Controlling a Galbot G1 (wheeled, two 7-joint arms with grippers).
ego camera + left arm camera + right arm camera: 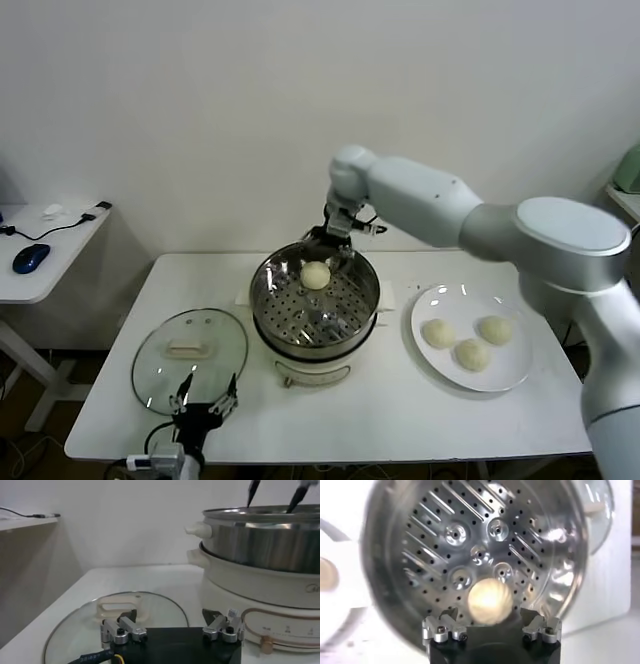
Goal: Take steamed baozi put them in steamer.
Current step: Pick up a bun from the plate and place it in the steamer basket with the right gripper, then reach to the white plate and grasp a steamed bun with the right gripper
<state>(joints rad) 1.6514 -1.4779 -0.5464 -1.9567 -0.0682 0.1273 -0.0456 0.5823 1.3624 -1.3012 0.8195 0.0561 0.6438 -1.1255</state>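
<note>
With one baozi point(315, 275) lying in the steamer point(268, 290), the right pincer point(330, 240) hovers apparently wide and empty; next, fetch another from the plate point(510, 375).

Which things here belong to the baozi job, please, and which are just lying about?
Job: baozi in the steamer; three baozi on the plate; steamer; right tool, open.
Lying about: glass lid; mouse; left tool, parked.

Steamer point(345, 310) open above; right end effector point(334, 243) crowds its far rim.
</note>
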